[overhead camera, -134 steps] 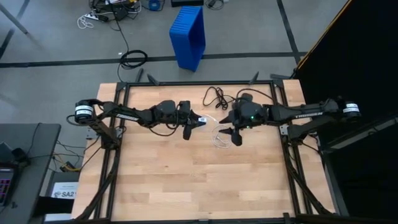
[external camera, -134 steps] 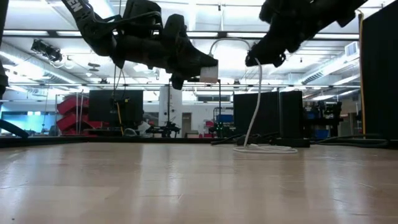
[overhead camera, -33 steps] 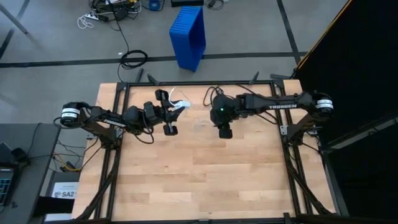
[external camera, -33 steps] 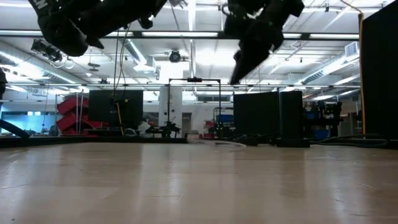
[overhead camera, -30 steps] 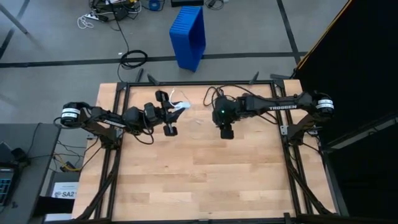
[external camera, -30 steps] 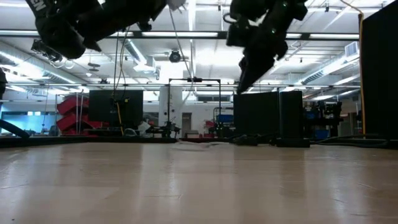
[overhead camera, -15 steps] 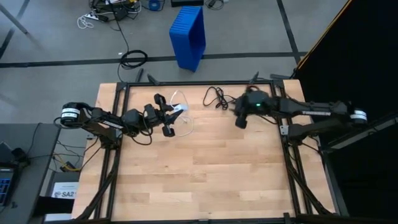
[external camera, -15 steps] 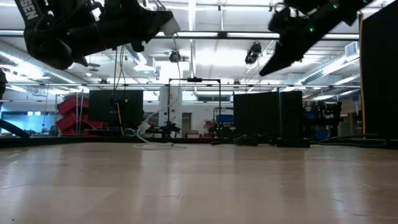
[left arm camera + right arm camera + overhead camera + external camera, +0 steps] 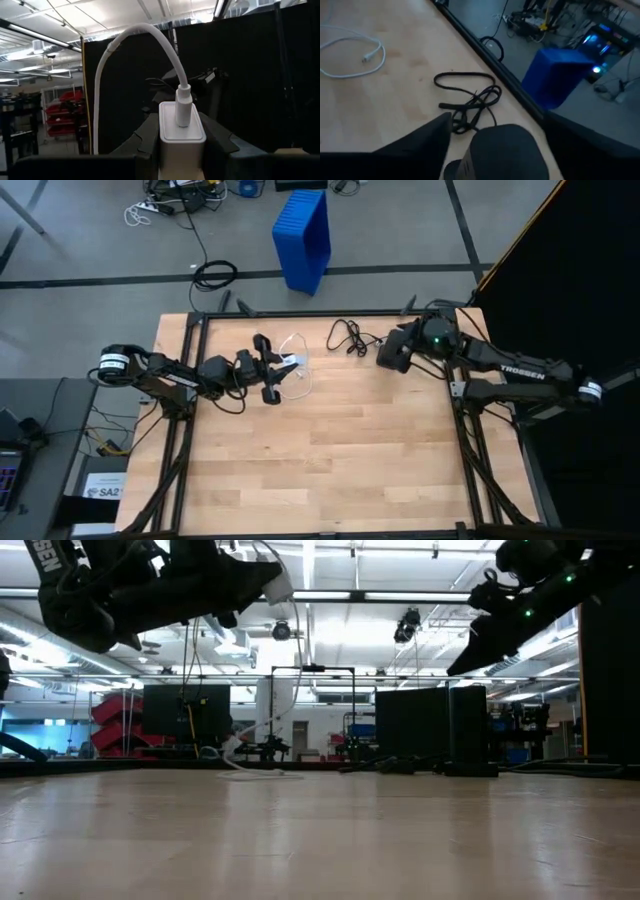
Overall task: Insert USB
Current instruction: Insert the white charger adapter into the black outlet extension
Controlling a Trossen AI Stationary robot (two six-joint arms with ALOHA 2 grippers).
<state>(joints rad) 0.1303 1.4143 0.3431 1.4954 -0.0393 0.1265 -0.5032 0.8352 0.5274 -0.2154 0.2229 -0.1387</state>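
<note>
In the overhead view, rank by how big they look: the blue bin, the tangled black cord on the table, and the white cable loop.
1. blue bin, clearly largest, though it sits on the floor beyond the table.
2 and 3. black cord and white cable: their footprints look about alike, too close to rank.

The left gripper (image 9: 272, 370) hangs above the far left part of the light wooden desk (image 9: 330, 470), closed around a small white square charger block (image 9: 182, 131) with the thin white USB cable (image 9: 296, 376) plugged into it; the cable's loop lies on the desk just right of that gripper. A tangled thin black cord (image 9: 348, 337) lies farther right, near the far edge. The right gripper (image 9: 386, 356) hovers right of the cord, well apart from the left gripper. A tall blue plastic bin (image 9: 303, 238) stands on the floor behind the desk.
</note>
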